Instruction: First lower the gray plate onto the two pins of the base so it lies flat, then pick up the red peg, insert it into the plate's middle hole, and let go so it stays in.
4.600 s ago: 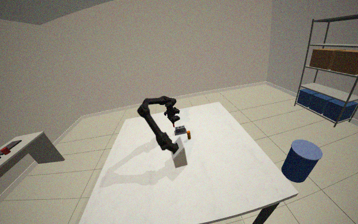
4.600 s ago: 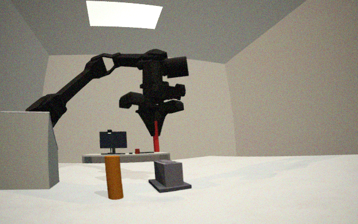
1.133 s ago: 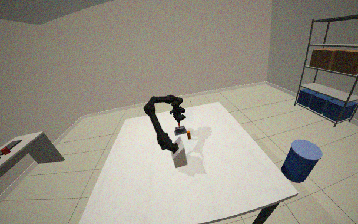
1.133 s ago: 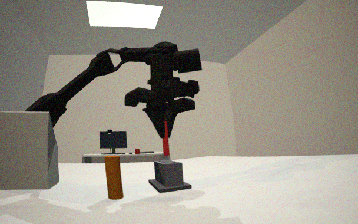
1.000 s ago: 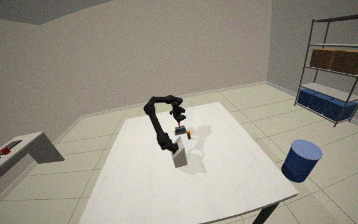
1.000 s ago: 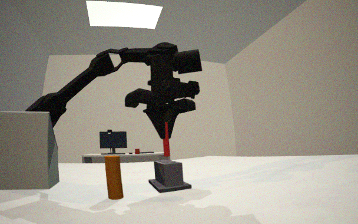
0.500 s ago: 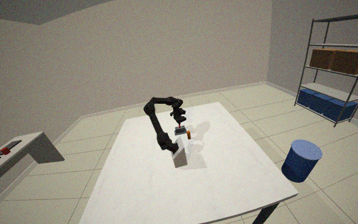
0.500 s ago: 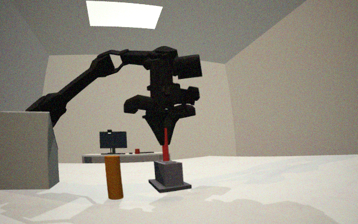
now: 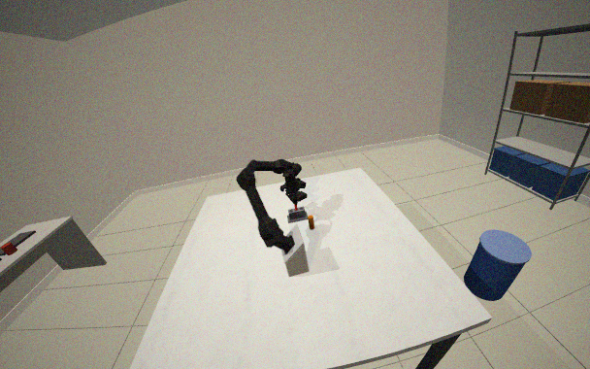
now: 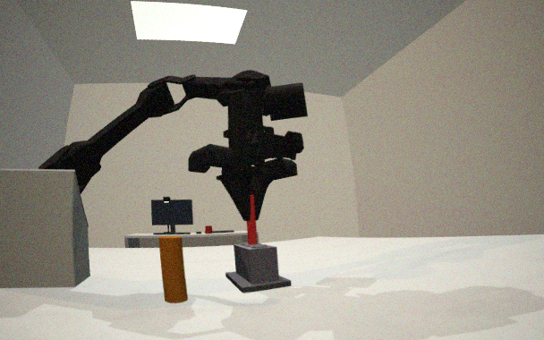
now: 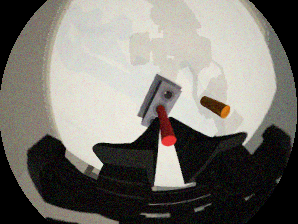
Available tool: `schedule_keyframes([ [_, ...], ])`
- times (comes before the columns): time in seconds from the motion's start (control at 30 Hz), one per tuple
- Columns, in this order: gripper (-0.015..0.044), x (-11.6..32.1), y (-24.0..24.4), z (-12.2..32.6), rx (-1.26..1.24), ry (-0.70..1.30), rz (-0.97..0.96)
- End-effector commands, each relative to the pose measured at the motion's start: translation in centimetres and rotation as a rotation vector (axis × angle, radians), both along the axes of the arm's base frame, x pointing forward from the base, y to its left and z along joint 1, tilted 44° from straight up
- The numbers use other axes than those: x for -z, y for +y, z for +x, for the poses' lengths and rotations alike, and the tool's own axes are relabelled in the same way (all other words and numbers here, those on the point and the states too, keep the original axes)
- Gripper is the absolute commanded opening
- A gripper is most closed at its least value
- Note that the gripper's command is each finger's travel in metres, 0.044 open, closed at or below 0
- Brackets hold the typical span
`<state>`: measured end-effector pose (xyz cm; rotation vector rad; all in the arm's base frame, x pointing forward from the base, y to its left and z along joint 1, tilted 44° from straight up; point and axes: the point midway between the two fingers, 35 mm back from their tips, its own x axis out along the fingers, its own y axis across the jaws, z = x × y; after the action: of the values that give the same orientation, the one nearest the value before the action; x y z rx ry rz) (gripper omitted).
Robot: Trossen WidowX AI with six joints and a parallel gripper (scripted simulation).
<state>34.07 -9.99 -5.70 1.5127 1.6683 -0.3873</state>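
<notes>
The red peg (image 9: 296,208) (image 10: 251,233) (image 11: 166,131) stands nearly upright. My gripper (image 9: 296,200) (image 10: 251,218) is shut on its upper part. The gray plate (image 10: 267,246) (image 11: 174,90) appears to lie flat on top of the gray base (image 10: 279,283) (image 11: 148,102); the seam between them and the pins cannot be made out. The peg's lower end meets the plate's top at the middle hole. Most of the peg shows above the plate, and whether its tip is inside the hole is hard to tell. A dark end hole (image 11: 168,94) shows beside it.
An orange cylinder (image 9: 311,222) (image 10: 174,273) (image 11: 215,107) stands upright near the base, on the arm mount's side. The gray arm mount (image 9: 298,262) (image 10: 35,228) stands on the white table (image 9: 230,301). A blue bin (image 9: 497,267) is on the floor beyond the table's edge.
</notes>
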Motion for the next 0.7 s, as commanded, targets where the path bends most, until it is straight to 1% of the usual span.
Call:
schedule_keyframes([
  [0.0,0.0,-0.03,0.17,0.09,0.002,0.0,0.001],
  [0.33,0.0,0.03,0.09,0.02,-0.001,0.001,-0.001],
  [0.5,0.0131,0.03,0.09,0.02,-0.001,0.001,-0.001],
  [0.53,0.015,0.03,0.09,0.02,-0.001,0.001,-0.001],
  [0.67,0.015,0.03,0.09,0.02,-0.001,0.001,-0.001],
])
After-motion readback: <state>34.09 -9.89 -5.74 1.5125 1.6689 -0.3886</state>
